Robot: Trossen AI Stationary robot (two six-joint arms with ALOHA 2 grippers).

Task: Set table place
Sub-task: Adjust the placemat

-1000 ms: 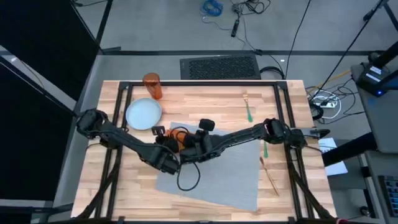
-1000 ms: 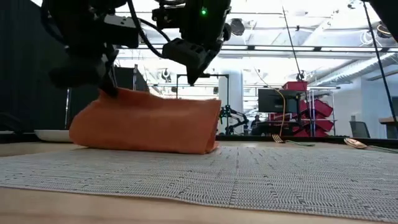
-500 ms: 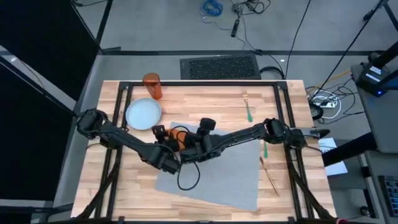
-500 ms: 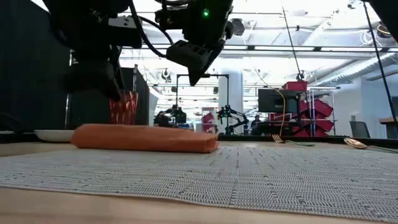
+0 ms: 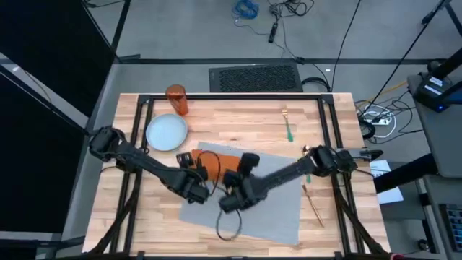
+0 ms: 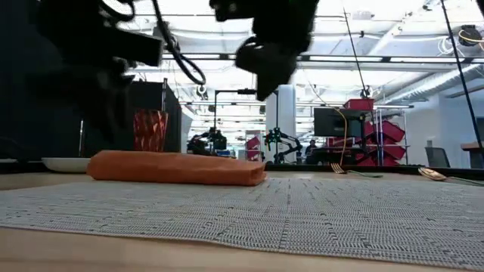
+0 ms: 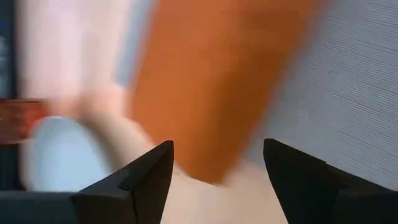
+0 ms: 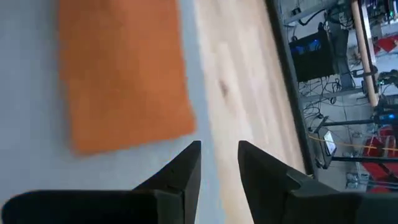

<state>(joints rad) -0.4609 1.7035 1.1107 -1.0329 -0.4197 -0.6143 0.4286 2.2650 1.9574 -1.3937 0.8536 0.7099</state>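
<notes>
- A robotics lab or workshop: loose cables [image 5: 249,9] lie on the grey floor.
- Behind the table [image 5: 238,119], monitors [image 6: 331,121] and red bins [image 6: 384,132] (an open hall).

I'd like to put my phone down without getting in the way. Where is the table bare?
The table is bare between the orange tumbler and the fork. It is crowded on the placemat, where the left gripper and right gripper hang by the napkin.

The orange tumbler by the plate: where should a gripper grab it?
Probably around its mid wall, coming level from the open table side. The tumbler stands upright near the far edge, with the plate just in front, so approach from the side away from the plate.
</notes>
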